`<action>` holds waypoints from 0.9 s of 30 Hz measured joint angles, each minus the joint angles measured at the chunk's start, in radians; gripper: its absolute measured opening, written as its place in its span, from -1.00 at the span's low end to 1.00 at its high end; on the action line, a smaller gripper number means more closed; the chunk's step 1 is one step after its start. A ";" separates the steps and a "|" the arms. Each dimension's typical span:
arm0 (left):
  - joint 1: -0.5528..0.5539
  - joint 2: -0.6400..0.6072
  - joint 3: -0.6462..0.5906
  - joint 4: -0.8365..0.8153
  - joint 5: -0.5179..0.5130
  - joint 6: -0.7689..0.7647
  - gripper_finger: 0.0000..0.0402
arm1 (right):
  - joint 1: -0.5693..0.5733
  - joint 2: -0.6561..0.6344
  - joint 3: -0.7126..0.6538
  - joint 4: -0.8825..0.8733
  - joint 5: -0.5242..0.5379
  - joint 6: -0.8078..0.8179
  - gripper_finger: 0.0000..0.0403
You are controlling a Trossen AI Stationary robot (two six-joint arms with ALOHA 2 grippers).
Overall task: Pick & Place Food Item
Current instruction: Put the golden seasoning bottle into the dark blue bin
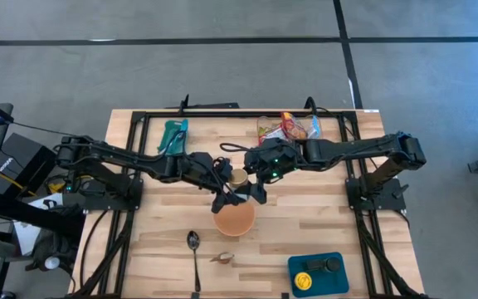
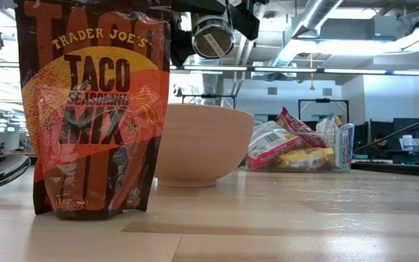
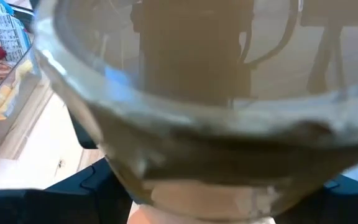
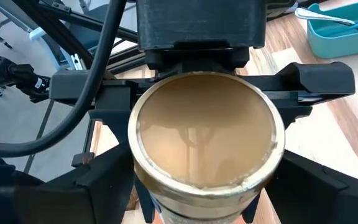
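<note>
Both arms meet over the middle of the table, and between them is a small round jar [image 1: 238, 177] with a shiny gold-tan metal lid. The left gripper [image 1: 227, 188] has its fingers spread fairly wide around the jar's glass sides and is holding it up in the air; its own wrist view is filled by the jar's shiny lid. The right gripper [image 1: 256, 184] sits just on the other side of the jar, its fingers standing wide to either flank of it; from its wrist view I cannot tell whether they touch the glass. Directly below the two grippers rests a pinkish-orange bowl [image 1: 234, 218], which shows in the low view with the jar hanging above its rim. Beyond the right gripper, toward the far edge, is a clear bin of snack packets [image 1: 290, 128]. Nearer the front edge, below the bowl, lies a spoon [image 1: 194, 253], and off to the right gripper's side a teal tray [image 1: 317, 274]. A taco seasoning pouch [image 2: 93, 109] stands upright close to the low camera.
</note>
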 joint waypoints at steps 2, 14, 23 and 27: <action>0.000 0.000 0.000 0.000 0.000 0.000 0.40 | 0.000 0.000 0.000 0.001 0.000 0.000 0.54; 0.002 0.000 0.000 0.000 0.003 -0.003 0.39 | 0.003 0.000 0.000 0.029 0.000 0.016 0.39; 0.002 0.000 0.000 -0.001 0.002 -0.008 0.42 | 0.003 0.000 0.000 0.030 -0.001 0.021 0.38; 0.002 0.000 0.000 -0.001 0.002 -0.008 0.41 | 0.003 0.000 0.000 0.030 0.001 0.022 0.37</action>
